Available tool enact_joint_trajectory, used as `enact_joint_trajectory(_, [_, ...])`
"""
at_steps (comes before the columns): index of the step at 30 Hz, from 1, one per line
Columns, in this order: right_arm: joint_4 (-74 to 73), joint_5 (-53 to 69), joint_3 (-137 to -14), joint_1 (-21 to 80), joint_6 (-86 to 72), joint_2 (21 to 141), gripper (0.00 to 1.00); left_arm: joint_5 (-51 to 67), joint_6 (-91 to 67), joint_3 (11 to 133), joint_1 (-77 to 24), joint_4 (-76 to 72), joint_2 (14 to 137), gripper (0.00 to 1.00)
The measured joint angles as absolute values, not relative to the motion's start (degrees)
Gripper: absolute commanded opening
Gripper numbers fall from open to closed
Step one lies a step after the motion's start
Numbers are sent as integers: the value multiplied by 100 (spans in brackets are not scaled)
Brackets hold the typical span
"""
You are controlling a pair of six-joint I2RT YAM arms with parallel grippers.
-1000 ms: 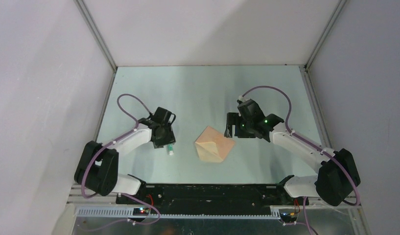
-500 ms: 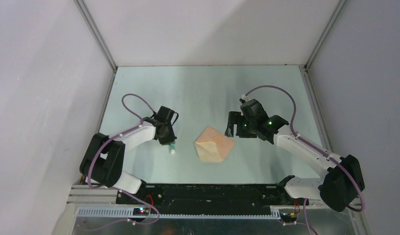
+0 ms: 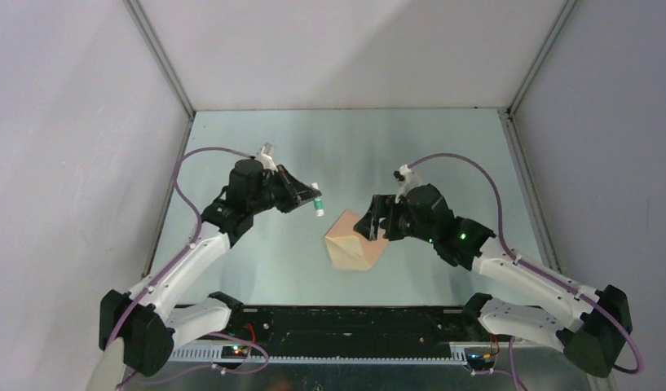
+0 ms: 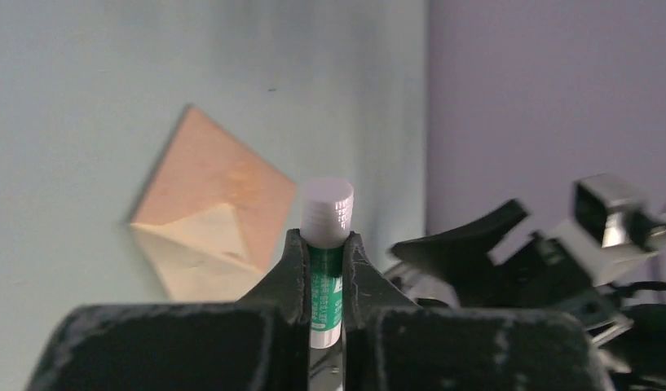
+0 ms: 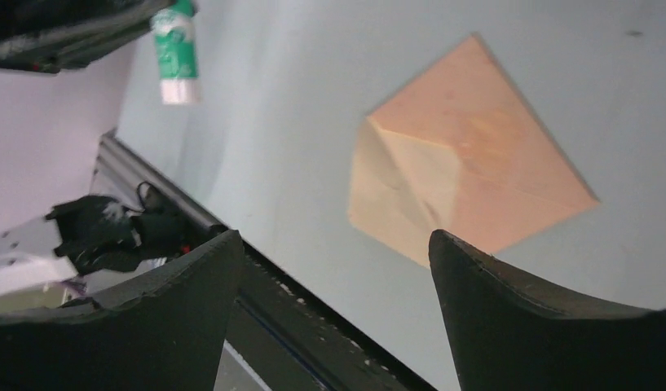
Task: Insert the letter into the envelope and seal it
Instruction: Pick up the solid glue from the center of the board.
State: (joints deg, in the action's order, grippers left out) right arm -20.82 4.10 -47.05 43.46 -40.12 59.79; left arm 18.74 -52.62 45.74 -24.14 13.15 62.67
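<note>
Between the fingers of the left pincer (image 3: 307, 198) we are finding a glue stick (image 3: 316, 200). The jaws are closing tight on its green body, and its white cap is projecting past the fingertips (the left wrist view is showing this plainly). The pincer is holding the stick in the air above the table (image 3: 337, 151).

Ahead of that pincer and off to one side of the cap, the envelope (image 3: 355, 244) is lying flat on the table, well apart from the stick. It is presenting as a tan diamond with a paler cream triangular face on one half.

Beneath the right pincer (image 3: 368, 226) the same envelope is showing. The two fingers (image 5: 166, 309) are standing wide apart with nothing between them, and the wrist view is framing the envelope in the gap beyond them. From above, the fingertips are overlapping the envelope's corner nearest that arm. We cannot tell whether either one is touching the paper.

We are not making out the letter as a separate sheet, so we cannot tell whether it is inside the envelope.
</note>
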Motion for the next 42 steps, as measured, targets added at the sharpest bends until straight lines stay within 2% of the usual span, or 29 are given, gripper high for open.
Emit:
enact_joint_trajectory(5, [-419, 78, -4095, 5142, -4106, 5789, 88, 2018, -6014, 4657, -2646, 952, 5961, 0])
enact_joint_trajectory(12, [1308, -209, -3846, 5406, -4602, 6034, 87, 1931, -6689, 4650, -2801, 561, 5645, 0])
enact_joint_trajectory(21, [3588, -408, -3277, 5450, -5288, 6753, 70, 1774, -6965, 4648, -2904, 261, 5509, 0])
enact_joint_trajectory(29, [4788, -60, -3249, 5319, -5699, 7144, 67, 1597, -6938, 4648, -2915, 333, 5413, 0])
enact_joint_trajectory(34, [5266, 113, -3249, 5214, -5916, 7258, 58, 1518, -6901, 4648, -2915, 370, 5352, 0])
enact_joint_trajectory(42, [5774, 377, -3249, 5026, -6351, 7673, 50, 1507, -6899, 4646, -2915, 399, 5347, 0])
